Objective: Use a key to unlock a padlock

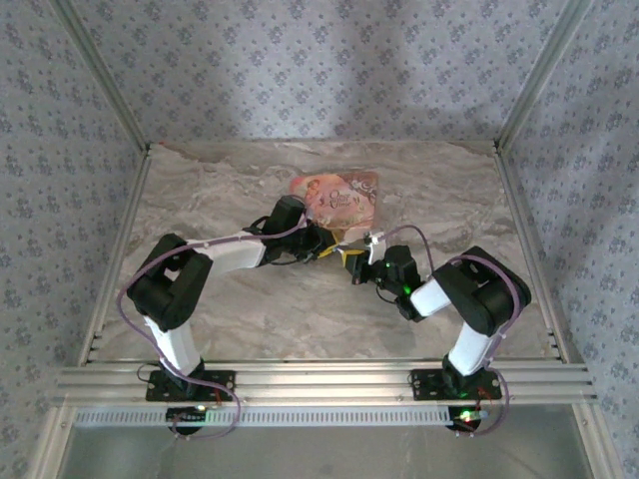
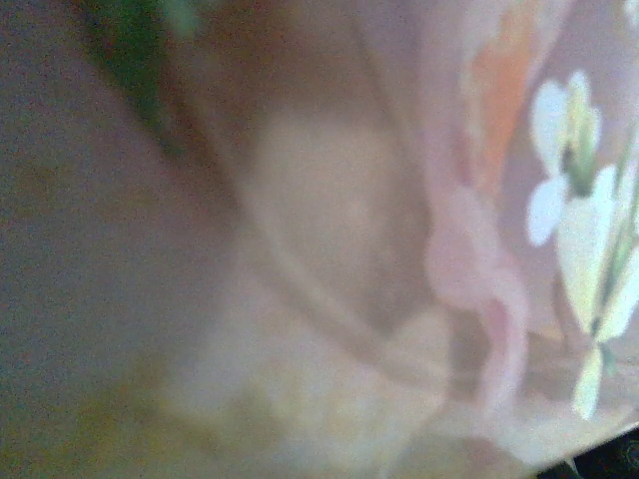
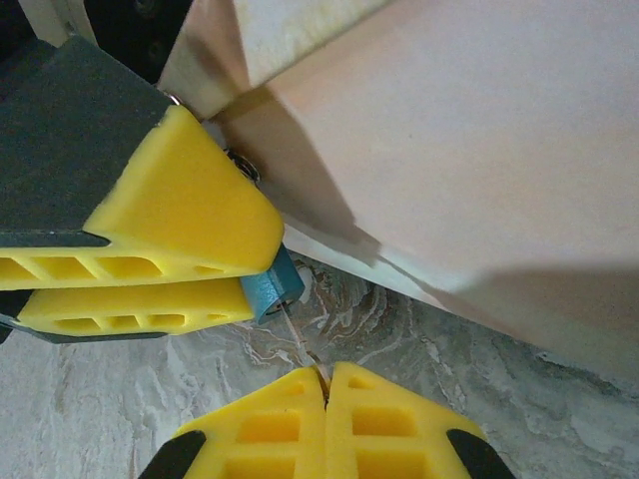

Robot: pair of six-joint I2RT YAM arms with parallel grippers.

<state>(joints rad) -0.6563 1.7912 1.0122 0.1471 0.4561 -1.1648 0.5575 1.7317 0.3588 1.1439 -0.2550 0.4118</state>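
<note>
In the right wrist view, my left gripper (image 3: 262, 274) reaches in from the left. Its yellow fingers (image 3: 180, 200) are shut on the padlock (image 3: 272, 287), a small blue-cased block with a bit of silver metal (image 3: 243, 165) showing behind the upper pad. The key (image 3: 300, 344), a thin metal strip, runs from the padlock's end face down into my right gripper (image 3: 321, 371), whose yellow pads are shut on it. From above, the left gripper (image 1: 334, 249) and the right gripper (image 1: 357, 261) meet tip to tip mid-table. The lock and key are too small to make out there.
The flat pink illustrated box (image 1: 336, 195) lies just behind the grippers. Its pale side (image 3: 479, 150) is close to the right of the padlock. Its printed flowers (image 2: 569, 190) are a blur against the left wrist camera. The marble tabletop (image 1: 300, 309) is bounded by metal rails (image 1: 319, 379).
</note>
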